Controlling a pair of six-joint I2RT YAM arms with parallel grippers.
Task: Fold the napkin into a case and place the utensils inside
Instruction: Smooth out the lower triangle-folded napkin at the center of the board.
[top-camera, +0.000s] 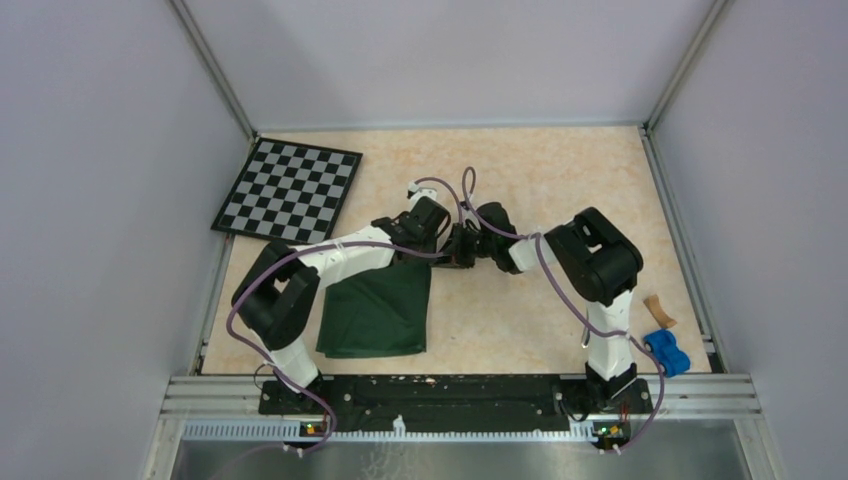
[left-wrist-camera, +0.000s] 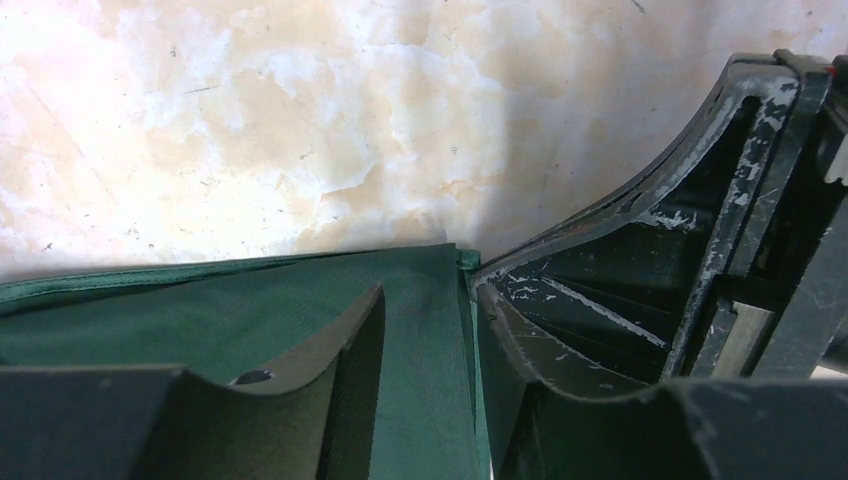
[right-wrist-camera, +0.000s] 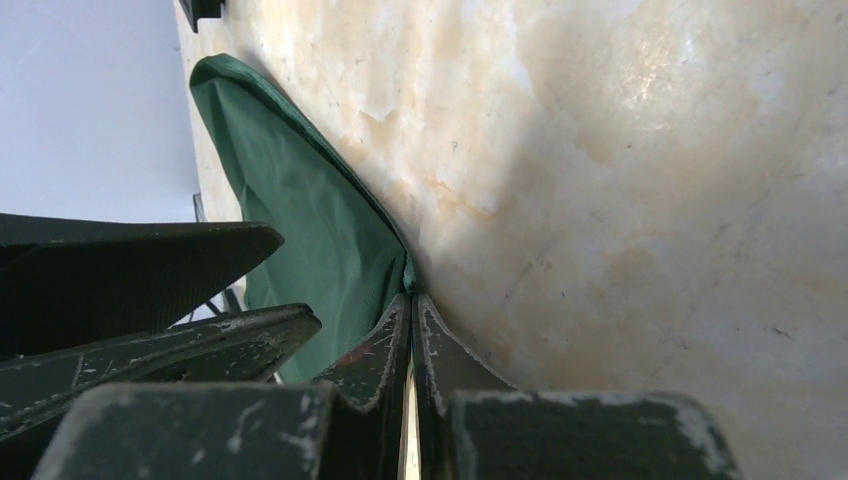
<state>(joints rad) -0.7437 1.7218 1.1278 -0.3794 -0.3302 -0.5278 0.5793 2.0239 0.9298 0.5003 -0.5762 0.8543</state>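
Napkin (top-camera: 375, 312), dark green, lies flat under left gripper (left-wrist-camera: 428, 300), fingers spread apart astride its corner, nothing pinched. Right gripper (right-wrist-camera: 411, 300), just beside the left one, is clenched on that corner's tip.

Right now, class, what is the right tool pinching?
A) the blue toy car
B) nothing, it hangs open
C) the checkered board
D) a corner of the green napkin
D: in the right wrist view the right tool is closed with a corner of the napkin caught at its tips, while the checkered board and blue toy car lie far from it.
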